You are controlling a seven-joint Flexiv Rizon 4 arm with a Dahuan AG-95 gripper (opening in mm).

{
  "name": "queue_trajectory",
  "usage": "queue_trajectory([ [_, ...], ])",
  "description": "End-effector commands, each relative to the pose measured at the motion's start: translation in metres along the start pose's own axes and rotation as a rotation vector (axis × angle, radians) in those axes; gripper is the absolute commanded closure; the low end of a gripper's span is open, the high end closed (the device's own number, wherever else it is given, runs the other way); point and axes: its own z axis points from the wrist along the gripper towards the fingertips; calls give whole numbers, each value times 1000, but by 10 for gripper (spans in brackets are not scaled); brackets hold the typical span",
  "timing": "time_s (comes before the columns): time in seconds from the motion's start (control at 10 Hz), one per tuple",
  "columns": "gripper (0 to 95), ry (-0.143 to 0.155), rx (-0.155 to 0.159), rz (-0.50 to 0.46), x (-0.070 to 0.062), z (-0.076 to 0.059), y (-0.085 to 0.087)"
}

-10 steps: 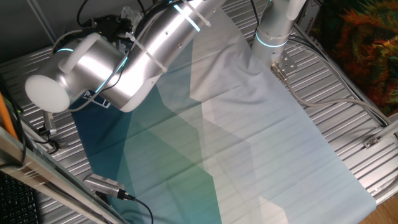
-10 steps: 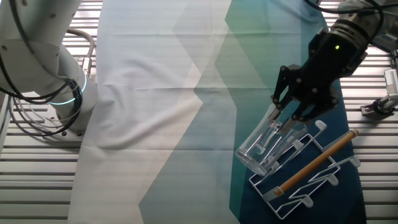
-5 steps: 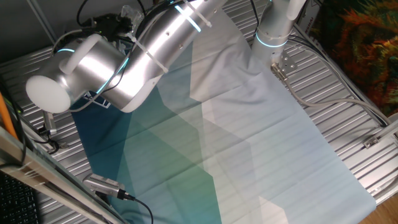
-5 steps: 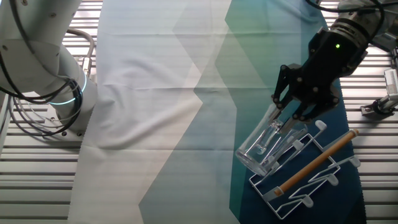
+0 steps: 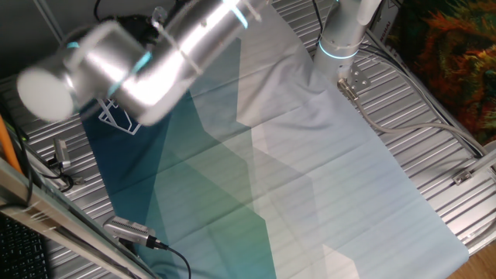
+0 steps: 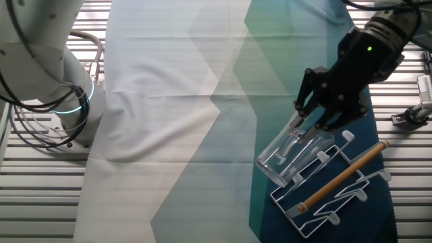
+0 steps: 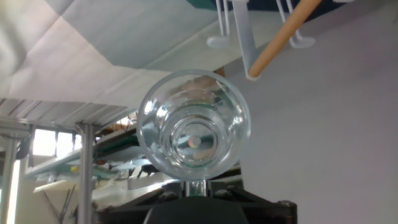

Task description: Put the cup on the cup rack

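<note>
A robotics lab: slatted metal worktop (image 5: 434,155) under a patterned cloth (image 6: 202,101), loose cables (image 5: 403,116), bolted arm base (image 6: 67,115).

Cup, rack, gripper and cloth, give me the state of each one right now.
glass cup: held by the gripper, tilted, in the air clear of the rack's pegs, hand view looks into it.
cup rack: standing on the cloth, wooden rod on top.
gripper: shut on the cup.
cloth: spread out, creased.

the cup (image 6: 289,152) was tilted over the cup rack (image 6: 337,192) at its ten o'clock corner, the gripper (image 6: 317,116) at the cup's one o'clock, only the rack on the cloth (image 6: 202,121)
</note>
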Motion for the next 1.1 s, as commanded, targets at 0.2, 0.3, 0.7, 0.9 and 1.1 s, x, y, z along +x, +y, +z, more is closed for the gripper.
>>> queue_trajectory([
  [0.2, 950, -250, -149, 113, -7, 2, 8],
  [0.3, 950, -268, -154, 128, -14, -2, 12],
  [0.7, 950, -296, -185, 166, -39, -14, 32],
  [0.9, 950, -311, -204, 172, -46, -17, 38],
  [1.1, 950, -332, -228, 172, -47, -17, 38],
])
